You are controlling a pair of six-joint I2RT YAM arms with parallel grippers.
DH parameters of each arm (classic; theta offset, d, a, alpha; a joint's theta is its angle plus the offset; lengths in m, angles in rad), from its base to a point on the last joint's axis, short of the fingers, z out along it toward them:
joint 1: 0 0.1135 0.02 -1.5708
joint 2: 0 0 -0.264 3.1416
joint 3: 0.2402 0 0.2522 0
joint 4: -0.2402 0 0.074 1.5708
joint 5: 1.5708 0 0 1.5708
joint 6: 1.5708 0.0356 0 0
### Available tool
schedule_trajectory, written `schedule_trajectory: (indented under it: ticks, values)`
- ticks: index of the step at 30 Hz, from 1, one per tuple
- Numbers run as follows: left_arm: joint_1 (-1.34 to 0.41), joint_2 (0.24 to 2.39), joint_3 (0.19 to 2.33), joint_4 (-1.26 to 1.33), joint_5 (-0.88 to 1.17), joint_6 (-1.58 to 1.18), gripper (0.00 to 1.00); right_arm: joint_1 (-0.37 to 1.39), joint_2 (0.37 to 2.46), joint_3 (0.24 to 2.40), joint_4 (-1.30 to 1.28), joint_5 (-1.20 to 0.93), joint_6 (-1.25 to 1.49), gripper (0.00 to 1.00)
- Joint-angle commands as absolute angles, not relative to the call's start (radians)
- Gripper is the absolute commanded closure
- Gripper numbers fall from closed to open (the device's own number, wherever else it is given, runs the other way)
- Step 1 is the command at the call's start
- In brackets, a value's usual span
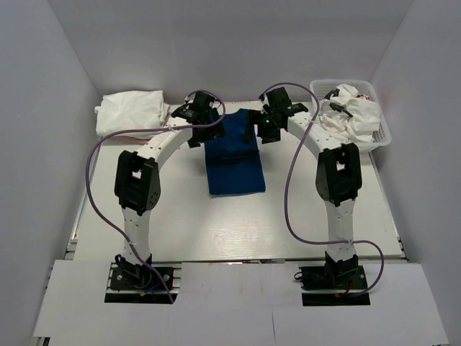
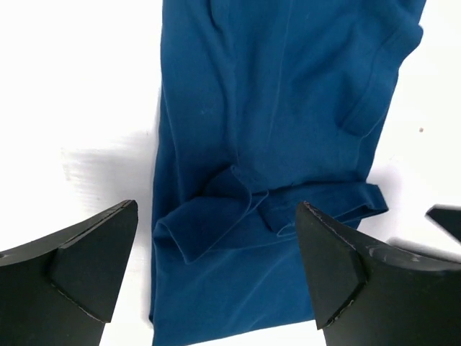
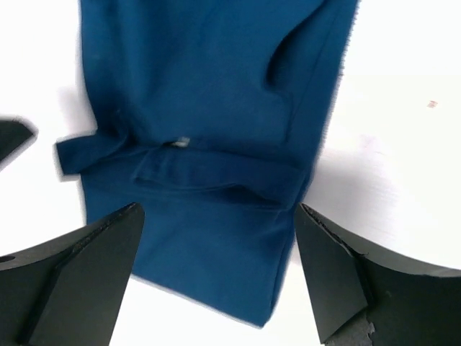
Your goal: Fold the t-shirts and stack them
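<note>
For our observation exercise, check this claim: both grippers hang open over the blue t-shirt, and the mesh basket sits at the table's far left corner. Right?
One error: the basket sits at the far right corner, as the top external view shows. The left gripper and right gripper do hang open over the blue t-shirt.

Bare bench [image 1: 230, 223] lies open across the lower middle of the top view, between the left arm [image 1: 137, 184] and right arm [image 1: 338, 176]; the navy tee [image 1: 234, 158] takes the centre, with bare bench along both long sides; white tees [image 1: 133, 109] block the upper left, a basket [image 1: 383, 137] the upper right; walls [image 1: 43, 144] close in left, right and behind; the left gripper [image 2: 217, 207] and right gripper [image 3: 220, 209] crowd over the tee's top end, jaws apart above the cloth.
</note>
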State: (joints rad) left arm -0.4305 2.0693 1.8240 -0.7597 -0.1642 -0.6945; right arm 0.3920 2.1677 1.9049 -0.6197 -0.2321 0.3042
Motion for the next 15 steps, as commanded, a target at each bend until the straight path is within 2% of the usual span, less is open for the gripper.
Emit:
schedule_trajectory:
  ticks: [1, 3, 4, 9, 15]
  values:
    - [-0.419, 1.988, 1.855, -0.770, -0.184, -0.658, 0.00, 0.396, 2.015, 1.797, -0.559, -0.360, 0.259, 0.10]
    - [-0.410, 1.959, 1.812, -0.788, -0.184, -0.658, 0.00, 0.400, 1.970, 1.743, -0.545, -0.396, 0.256, 0.10]
    - [-0.410, 1.944, 1.786, -0.799, -0.173, -0.658, 0.00, 0.406, 1.942, 1.647, -0.520, -0.438, 0.259, 0.10]
    - [-0.410, 1.725, 1.462, -0.828, -0.235, -0.712, 0.00, 0.463, 1.855, 1.413, -0.385, -0.500, 0.252, 0.10]
    - [-0.410, 1.407, 1.108, -0.798, -0.196, -0.759, 0.00, 0.529, 1.971, 1.462, -0.287, -0.486, 0.276, 0.10]
